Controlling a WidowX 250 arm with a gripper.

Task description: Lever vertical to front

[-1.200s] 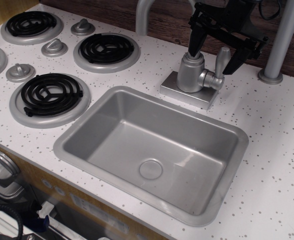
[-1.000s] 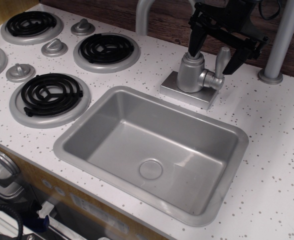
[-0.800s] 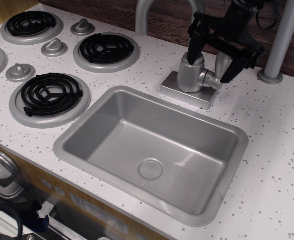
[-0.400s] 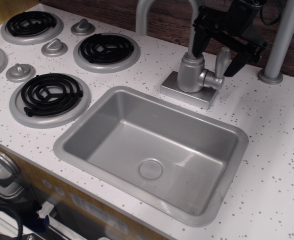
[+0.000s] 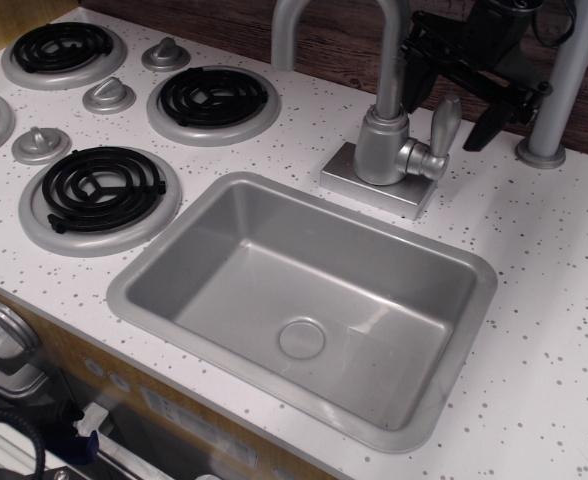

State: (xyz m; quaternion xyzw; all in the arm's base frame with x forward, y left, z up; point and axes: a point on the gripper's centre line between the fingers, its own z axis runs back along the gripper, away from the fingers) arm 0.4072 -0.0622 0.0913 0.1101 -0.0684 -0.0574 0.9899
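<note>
The gripper point(image 5: 452, 95) hangs above and just behind the lever point(image 5: 442, 125), its two black fingers point(image 5: 491, 122) spread apart with nothing between them. One finger sits up by the spout point(image 5: 389, 60), the other points down on the far side of the lever, close to it but not touching as far as I can see. The lever stands upright, a flat grey paddle on a short stub off the side of the faucet body point(image 5: 379, 148), directly below the open fingers. Beside the gripper, toward the back edge, a grey post point(image 5: 564, 85) rises from the counter point(image 5: 544, 260). The sink point(image 5: 154, 300) lies below and in front of the gripper, past the faucet's base plate. Well off to the far side from the gripper sit the burners point(image 5: 212, 98) and stove knobs point(image 5: 109, 95).
</note>
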